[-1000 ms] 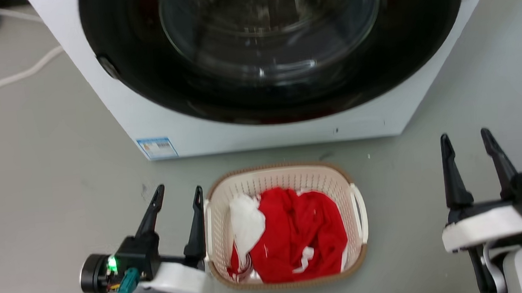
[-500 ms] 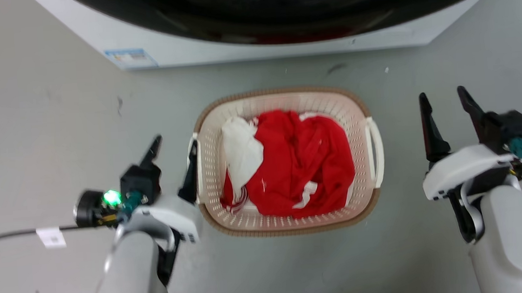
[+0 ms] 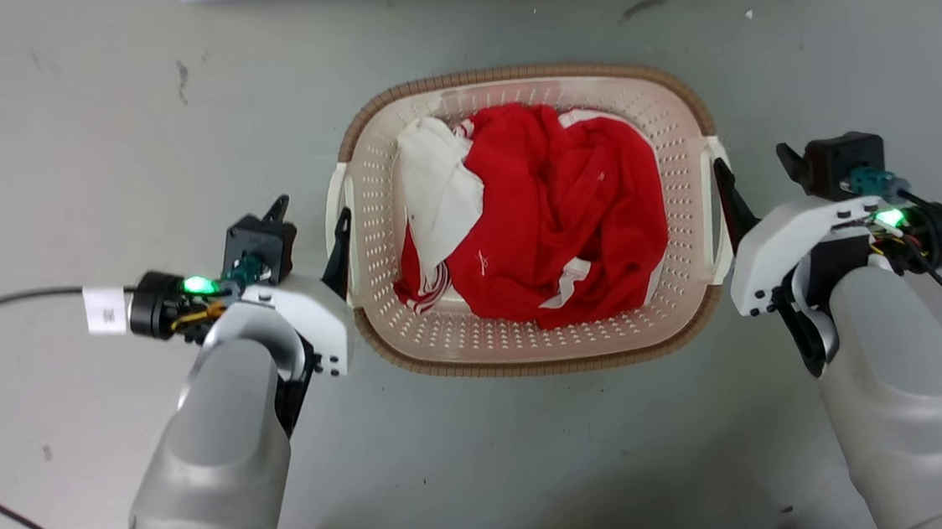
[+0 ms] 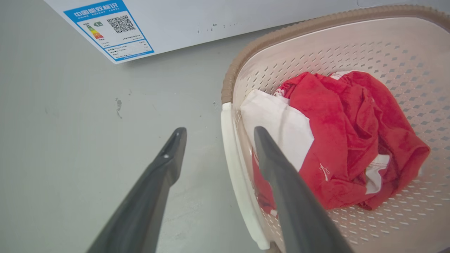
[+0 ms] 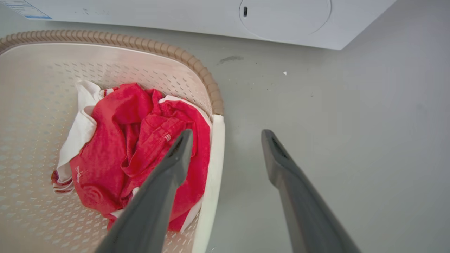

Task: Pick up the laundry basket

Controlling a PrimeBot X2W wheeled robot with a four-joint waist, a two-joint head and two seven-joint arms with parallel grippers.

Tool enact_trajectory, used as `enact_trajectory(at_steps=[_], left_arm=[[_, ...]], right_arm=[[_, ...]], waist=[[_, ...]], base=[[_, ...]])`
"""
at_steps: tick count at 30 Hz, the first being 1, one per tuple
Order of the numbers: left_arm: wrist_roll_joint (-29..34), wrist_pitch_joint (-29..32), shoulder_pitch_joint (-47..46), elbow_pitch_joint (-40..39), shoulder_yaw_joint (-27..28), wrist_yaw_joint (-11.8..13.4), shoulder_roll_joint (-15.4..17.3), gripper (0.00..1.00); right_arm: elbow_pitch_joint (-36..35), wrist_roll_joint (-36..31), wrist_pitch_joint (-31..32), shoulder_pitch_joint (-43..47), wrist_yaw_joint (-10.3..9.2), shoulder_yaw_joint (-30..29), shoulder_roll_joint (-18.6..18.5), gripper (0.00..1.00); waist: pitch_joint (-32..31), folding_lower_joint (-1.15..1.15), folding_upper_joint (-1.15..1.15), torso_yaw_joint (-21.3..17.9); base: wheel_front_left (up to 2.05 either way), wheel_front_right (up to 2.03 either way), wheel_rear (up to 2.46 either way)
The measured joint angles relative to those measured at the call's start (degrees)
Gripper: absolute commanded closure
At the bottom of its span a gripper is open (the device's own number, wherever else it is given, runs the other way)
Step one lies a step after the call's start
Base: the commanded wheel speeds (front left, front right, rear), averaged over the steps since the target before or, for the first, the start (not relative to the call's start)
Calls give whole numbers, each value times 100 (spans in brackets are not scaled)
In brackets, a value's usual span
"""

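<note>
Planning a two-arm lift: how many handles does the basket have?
2, on opposite sides of the basket. The left handle lies between the left gripper's open fingers; the right handle lies between the right gripper's.

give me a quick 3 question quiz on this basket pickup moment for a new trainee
1. True or false: the left gripper and right gripper are shut on the laundry basket.
2. In the left wrist view, the basket's white handle shows: A) left of both fingers B) between the two fingers C) right of both fingers.
3. Fill in: the clothing in the basket is mostly ___.
Key: 1 false, both are open; 2 B; 3 red.
</note>
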Motion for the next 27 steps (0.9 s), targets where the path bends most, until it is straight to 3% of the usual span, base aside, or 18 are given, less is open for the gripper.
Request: enact_trajectory(at_steps=[14,27], left_arm=[[-679,0,-836,1271,-1144,-11,23,0],[-1507,155,-1179,1642,-2327,-12,132,0]], right_arm=[[1189,280,578,-770,0,375,-1,0],[1786,586,976,-1234,0,786,-1,0]], waist=[[441,0,0,64],[634,0,0,16]], base=[[0,0,0],[0,0,0]])
